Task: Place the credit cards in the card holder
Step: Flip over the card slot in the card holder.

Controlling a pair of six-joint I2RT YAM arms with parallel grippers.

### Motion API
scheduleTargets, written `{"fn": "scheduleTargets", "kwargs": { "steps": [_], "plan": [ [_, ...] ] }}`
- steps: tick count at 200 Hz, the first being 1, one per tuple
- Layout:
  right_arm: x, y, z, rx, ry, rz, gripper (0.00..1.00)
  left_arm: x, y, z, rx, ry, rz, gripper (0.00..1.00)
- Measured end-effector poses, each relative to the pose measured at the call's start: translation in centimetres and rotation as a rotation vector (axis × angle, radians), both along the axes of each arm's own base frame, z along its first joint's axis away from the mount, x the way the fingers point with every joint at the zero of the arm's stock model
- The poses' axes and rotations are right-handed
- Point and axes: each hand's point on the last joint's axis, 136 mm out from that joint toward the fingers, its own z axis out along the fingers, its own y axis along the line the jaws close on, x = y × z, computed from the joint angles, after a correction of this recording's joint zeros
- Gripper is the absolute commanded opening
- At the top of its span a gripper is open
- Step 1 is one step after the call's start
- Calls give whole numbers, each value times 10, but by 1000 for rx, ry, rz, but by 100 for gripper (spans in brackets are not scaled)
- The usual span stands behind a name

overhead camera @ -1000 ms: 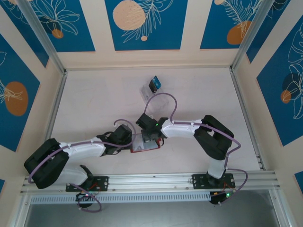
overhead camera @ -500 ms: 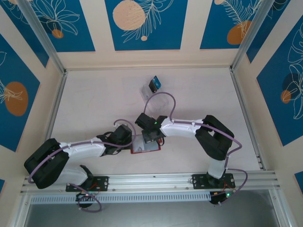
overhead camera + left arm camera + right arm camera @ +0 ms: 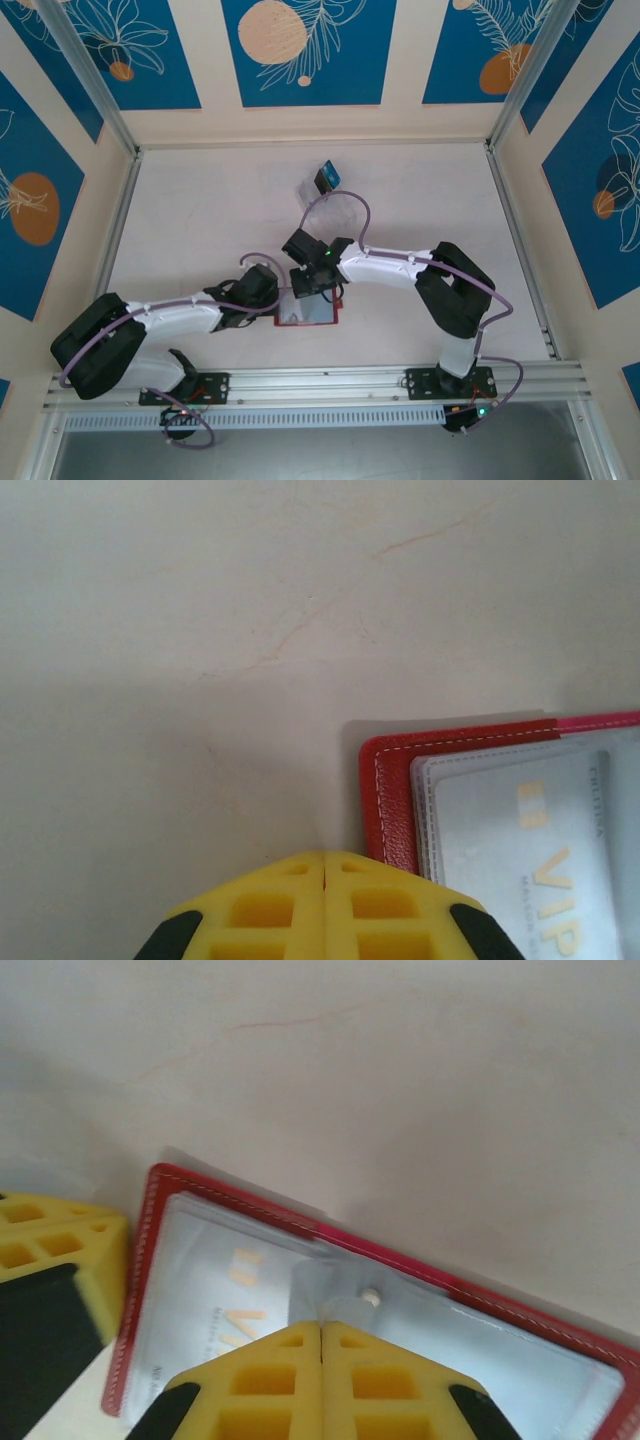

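The card holder [image 3: 312, 317] lies open and flat on the table, red with grey lining [image 3: 500, 1350]. A pale card with gold "VIP" lettering [image 3: 535, 855] sits in its left pocket. My left gripper [image 3: 323, 863] is shut, its tips down at the holder's left edge [image 3: 390, 790], with nothing between them. My right gripper [image 3: 321, 1328] is shut over the middle of the holder, its tips raised a little above it. Blue and black credit cards [image 3: 326, 178] stand in a clear rack far back. In the top view the left gripper [image 3: 279, 303] and right gripper [image 3: 309, 290] flank the holder.
The clear plastic rack [image 3: 318, 193] stands on the far middle of the pale table [image 3: 200, 220]. The left gripper's yellow fingers [image 3: 60, 1250] sit close by the right gripper's side. Aluminium rails [image 3: 520, 250] border the table.
The right gripper has shifted a little left and away from the near edge, uncovering more of the open card holder. The left arm has stayed put.
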Motion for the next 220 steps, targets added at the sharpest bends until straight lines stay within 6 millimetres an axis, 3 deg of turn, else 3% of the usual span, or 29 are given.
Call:
{"fn": "scheduleTargets", "kwargs": {
  "steps": [42,117,136,161,191,220],
  "plan": [
    [-5,20,7,106,49,3,33,1,-1,0,-5,-10,4,4],
    [-5,32,20,258,129,12,44,0,0,2,-37,-29,17,7],
    [-6,31,31,283,118,23,45,0,0,5,-51,-43,17,10],
    [-6,30,61,331,66,48,49,-1,1,9,-66,-52,14,13],
    [-11,20,83,369,27,54,45,-10,7,12,-61,-41,8,20],
    [-18,7,63,327,54,43,29,-16,13,25,-69,-55,3,30]
  ]
}}
